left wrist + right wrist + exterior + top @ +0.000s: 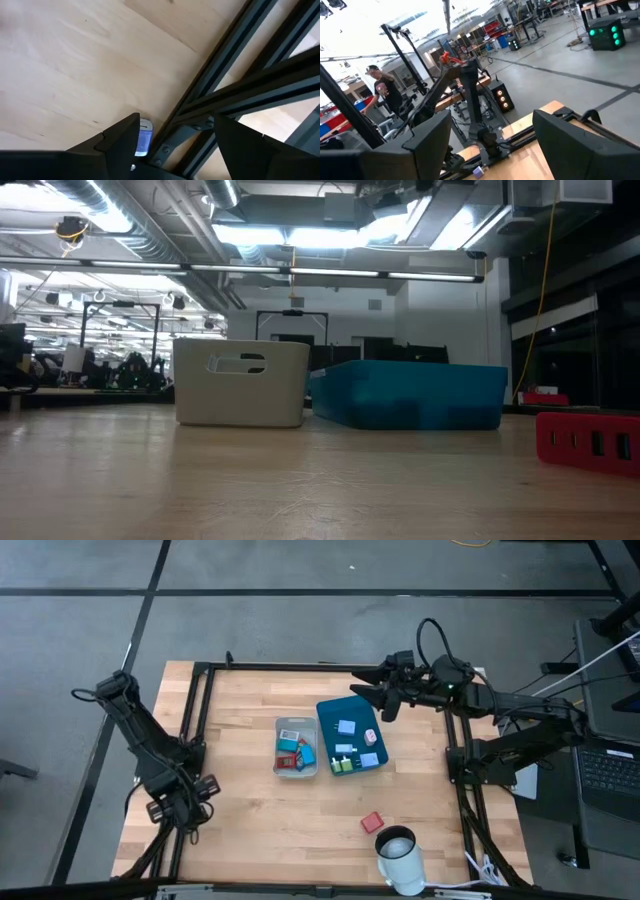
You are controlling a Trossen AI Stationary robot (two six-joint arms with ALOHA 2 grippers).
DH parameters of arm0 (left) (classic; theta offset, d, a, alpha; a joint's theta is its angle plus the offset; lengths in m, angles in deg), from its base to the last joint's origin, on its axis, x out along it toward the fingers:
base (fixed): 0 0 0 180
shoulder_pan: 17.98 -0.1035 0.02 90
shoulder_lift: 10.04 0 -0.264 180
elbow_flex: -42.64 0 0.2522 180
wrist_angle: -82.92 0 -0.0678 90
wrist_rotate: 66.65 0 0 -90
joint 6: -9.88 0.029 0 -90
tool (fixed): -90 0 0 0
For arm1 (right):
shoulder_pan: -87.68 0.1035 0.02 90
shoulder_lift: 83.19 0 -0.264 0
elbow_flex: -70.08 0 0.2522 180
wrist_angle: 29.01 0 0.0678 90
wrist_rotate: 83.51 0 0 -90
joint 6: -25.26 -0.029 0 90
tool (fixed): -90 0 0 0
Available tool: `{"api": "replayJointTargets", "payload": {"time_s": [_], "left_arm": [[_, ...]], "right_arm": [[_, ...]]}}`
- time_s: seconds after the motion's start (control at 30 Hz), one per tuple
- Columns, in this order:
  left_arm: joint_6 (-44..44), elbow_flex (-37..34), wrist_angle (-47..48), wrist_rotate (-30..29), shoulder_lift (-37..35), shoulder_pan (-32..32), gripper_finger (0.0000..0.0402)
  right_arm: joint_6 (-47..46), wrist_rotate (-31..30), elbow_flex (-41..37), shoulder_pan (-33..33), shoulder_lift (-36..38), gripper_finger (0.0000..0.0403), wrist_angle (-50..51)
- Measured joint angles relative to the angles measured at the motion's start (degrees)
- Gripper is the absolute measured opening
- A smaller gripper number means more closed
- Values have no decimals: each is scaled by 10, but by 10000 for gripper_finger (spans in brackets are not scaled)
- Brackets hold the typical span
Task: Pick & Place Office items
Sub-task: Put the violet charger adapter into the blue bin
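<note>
Small colourful office items lie in a grey bin [297, 748] and in a teal tray [352, 735] at mid-table. Both containers also show in the low view, the bin [240, 380] and the tray [410, 393]. One red piece [372, 822] rests flat on the table near the near edge, and it is also in the low view [590, 442]. My right gripper [363, 695] hangs open in the air above the tray's far end, its fingers [427, 142] pointing level toward the table's left. My left gripper [183, 815] is open over the table's left near corner, above the frame rail [210, 105].
A white cylindrical cup [400, 856] stands at the near edge, right of the red piece. Black frame rails [200, 710] run along the table's left and far edges. A person [382, 92] stands in the room beyond the table. A small blue-white thing [143, 137] shows beside my left finger.
</note>
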Motion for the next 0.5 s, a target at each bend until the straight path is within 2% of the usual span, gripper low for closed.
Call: {"api": "replayJointTargets", "payload": {"time_s": [0.1, 0.27, 0.5], "left_arm": [[6, -9, -8, 4, 1, 5, 240], [-40, -59, -31, 33, -4, 5, 242], [-49, -48, -18, 0, 38, -2, 261]], "right_arm": [[-1, 0, 0, 5, -4, 284, 0], [-1, 0, 0, 17, -10, 284, -1], [4, 0, 0, 19, -16, 284, 2]]}}
